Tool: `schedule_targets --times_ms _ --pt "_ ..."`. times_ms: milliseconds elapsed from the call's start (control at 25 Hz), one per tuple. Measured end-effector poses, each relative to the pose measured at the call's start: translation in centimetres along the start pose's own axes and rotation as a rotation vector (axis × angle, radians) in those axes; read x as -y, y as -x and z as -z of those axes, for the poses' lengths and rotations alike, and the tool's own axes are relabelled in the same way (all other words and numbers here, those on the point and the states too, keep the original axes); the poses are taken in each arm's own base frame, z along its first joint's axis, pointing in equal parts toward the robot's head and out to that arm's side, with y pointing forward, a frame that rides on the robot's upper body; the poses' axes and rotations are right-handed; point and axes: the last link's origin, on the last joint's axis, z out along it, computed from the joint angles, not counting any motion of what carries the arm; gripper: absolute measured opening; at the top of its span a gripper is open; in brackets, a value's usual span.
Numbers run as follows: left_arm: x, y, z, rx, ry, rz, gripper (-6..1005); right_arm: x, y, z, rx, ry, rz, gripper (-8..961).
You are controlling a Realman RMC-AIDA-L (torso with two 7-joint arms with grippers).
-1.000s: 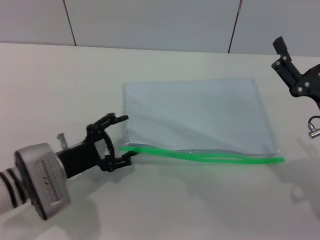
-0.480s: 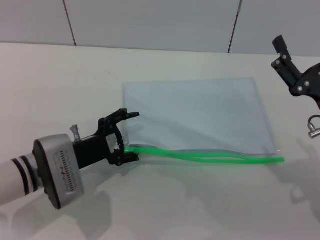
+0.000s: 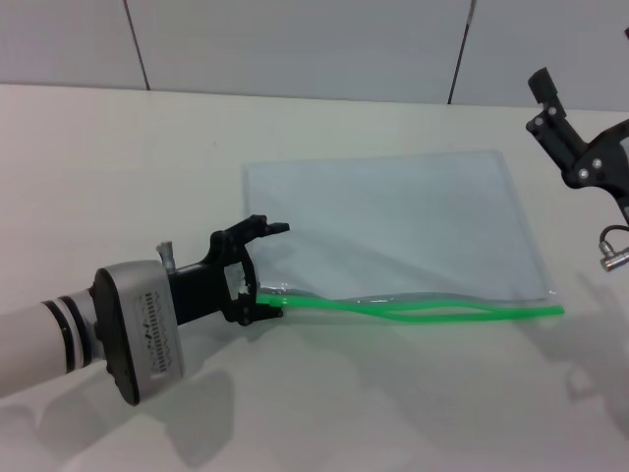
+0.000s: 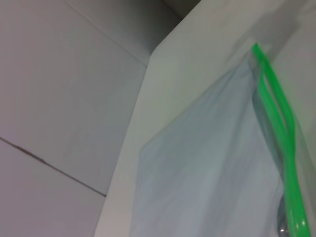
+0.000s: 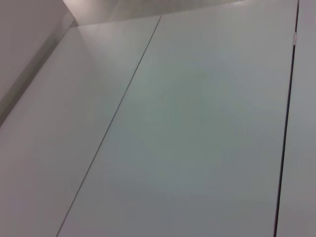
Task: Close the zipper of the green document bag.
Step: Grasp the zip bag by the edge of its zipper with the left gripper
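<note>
White tabletop, grey wall behind: your left gripper (image 3: 263, 270) has its jaws apart around the near-left corner of the green document bag (image 3: 393, 226), at the zipper (image 3: 423, 312), whose two strips gape apart; closing remains undone. Your right gripper (image 3: 550, 108) hangs idle far right, jaws open.

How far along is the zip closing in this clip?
Early. Done: the left gripper has reached the bag's left corner, open around the zipper end. In hand: getting hold there. Left: all of the closing, since the two green strips gape apart along the edge. The right gripper hangs off to the right.
</note>
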Motion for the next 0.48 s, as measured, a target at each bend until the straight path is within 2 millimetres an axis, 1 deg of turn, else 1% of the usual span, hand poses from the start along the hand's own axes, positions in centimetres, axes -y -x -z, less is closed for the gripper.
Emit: schedule_targets --times_ms 120,480 --pt "-0.20 -0.13 -0.08 -0.007 0.017 -0.012 879 -0.02 0.01 -0.07 0.002 0.001 0.000 879" --pt "-0.57 -0.08 -0.52 0.008 0.059 -0.066 667 -0.06 0.01 -0.06 0.002 0.004 -0.001 879"
